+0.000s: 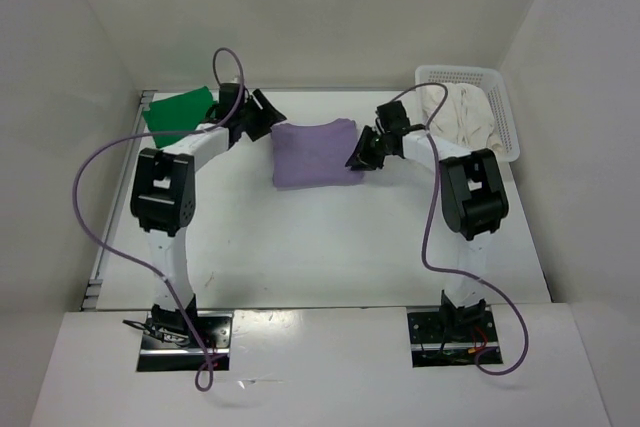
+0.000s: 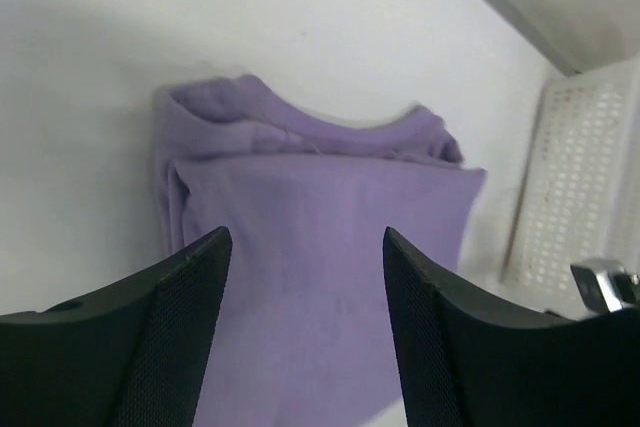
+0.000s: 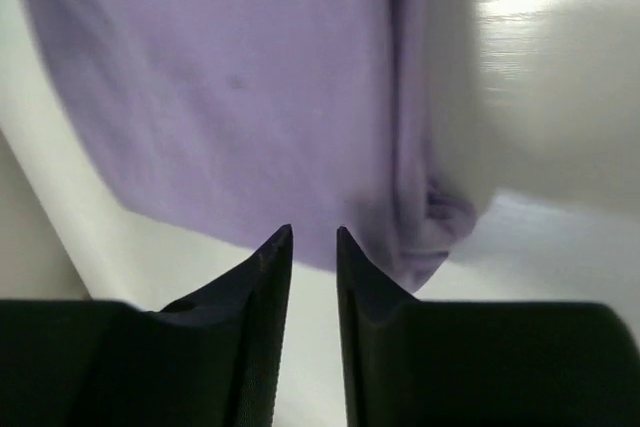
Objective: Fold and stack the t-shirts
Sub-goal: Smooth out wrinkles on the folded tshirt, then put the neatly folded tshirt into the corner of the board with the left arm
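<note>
Top view: the lavender shirt [image 1: 315, 152] lies mid-worktop [image 1: 300, 247] as a compact folded rectangle. The left pincer [image 1: 268, 119] is at its far left corner and the right pincer [image 1: 357, 150] at its right edge. The green shirt [image 1: 178, 112] lies folded flat at the far left, and the cream shirt [image 1: 462, 112] is heaped in the basket [image 1: 470, 74]. The fold looks done, so the move onto the green shirt probably comes next. Each pincer should bite through every layer at opposite edges and lift level, or the fold will fall open.

Left wrist view: the jaws stand wide apart and hold nothing. The shirt's top panel is smooth, but its collar end is bunched and uneven.

Right wrist view, blurred: the jaws are barely parted and empty, just short of the hem, where a small tuft pokes out.
</note>
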Robot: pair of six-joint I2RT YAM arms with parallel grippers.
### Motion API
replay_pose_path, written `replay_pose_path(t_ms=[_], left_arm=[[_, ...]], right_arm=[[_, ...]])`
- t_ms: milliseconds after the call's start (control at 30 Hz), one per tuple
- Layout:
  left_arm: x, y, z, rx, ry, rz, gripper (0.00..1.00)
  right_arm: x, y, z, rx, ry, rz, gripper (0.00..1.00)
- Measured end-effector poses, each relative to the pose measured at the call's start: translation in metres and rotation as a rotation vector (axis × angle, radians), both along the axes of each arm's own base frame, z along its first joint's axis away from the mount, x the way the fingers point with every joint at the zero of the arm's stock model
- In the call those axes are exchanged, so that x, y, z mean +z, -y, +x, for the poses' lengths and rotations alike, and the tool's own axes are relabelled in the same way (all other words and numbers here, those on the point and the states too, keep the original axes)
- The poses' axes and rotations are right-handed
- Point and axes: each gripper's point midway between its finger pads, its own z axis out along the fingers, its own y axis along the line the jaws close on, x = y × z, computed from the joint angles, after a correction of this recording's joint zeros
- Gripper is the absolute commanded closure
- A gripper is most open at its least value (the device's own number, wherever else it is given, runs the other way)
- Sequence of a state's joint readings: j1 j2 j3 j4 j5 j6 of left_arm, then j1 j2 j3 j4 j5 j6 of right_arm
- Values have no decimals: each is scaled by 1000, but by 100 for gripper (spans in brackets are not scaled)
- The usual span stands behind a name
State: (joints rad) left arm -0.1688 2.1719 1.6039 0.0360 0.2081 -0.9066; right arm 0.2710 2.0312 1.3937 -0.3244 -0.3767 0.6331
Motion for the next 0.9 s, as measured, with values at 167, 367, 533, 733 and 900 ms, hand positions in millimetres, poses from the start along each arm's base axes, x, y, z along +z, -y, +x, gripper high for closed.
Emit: replay_pose_path(t_ms=[167, 367, 533, 733, 900], left_arm=[[66, -15, -47, -10, 113, 47, 30], [66, -22, -79, -58, 131, 111, 21], [-7, -32, -115, -101, -55, 132, 14], [-49, -22, -108, -183, -123, 79, 14], [-48, -13, -85, -212, -78, 55, 16]], right_arm=[[58, 0, 4, -8, 115, 32, 52], [136, 6, -21, -26, 267, 90, 42], [158, 18, -54, -47, 314, 98, 37], [159, 28, -85, -61, 319, 95, 35], [156, 33, -98, -68, 308, 89, 35]])
